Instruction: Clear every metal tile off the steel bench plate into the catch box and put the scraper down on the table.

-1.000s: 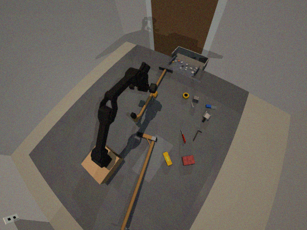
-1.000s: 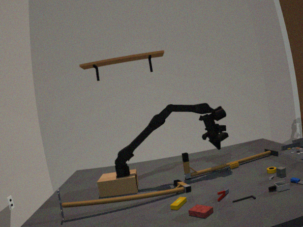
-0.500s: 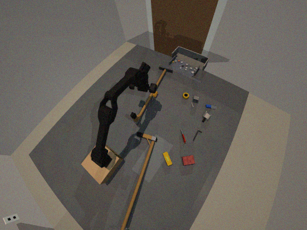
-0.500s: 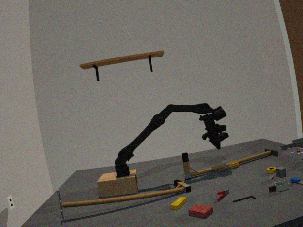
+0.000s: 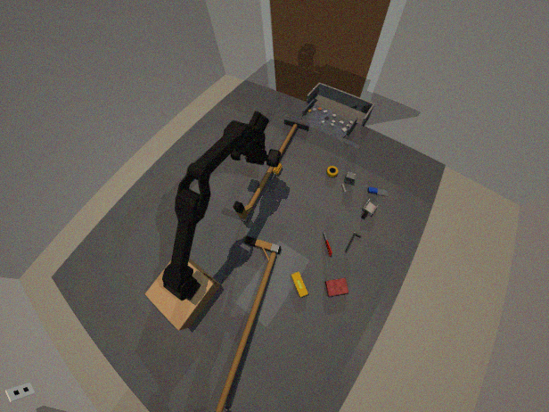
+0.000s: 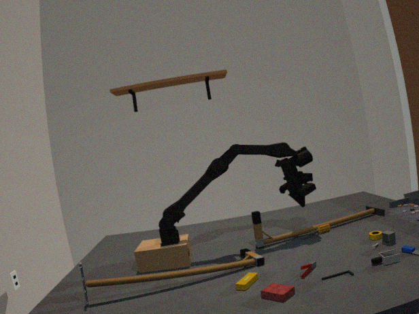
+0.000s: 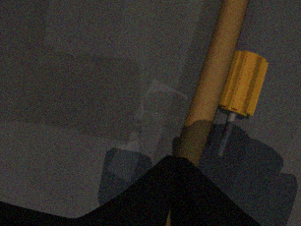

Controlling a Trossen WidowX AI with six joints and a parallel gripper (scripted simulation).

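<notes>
Several tiles (image 5: pixel 334 121) (image 6: pixel 409 211) lie on the plate (image 5: pixel 317 118), short of the catch box (image 5: pixel 343 93) (image 6: pixel 411 195). You seem to be at the pickup: your gripper (image 5: pixel 258 158) (image 6: pixel 303 204) (image 7: pixel 178 158) is shut, empty, above the scraper (image 5: pixel 289 139) (image 6: pixel 354 217) (image 7: pixel 211 84) on the table. Open, then lower onto its handle. Mind the yellow screwdriver (image 5: pixel 277 168) (image 6: pixel 324 228) (image 7: pixel 244 84) beside it; another long tool (image 5: pixel 249 321) (image 6: pixel 170 273) lies nearer the base.

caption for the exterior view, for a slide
Closed pincer poised above a long wooden-handled scraper lying on the table.
</notes>
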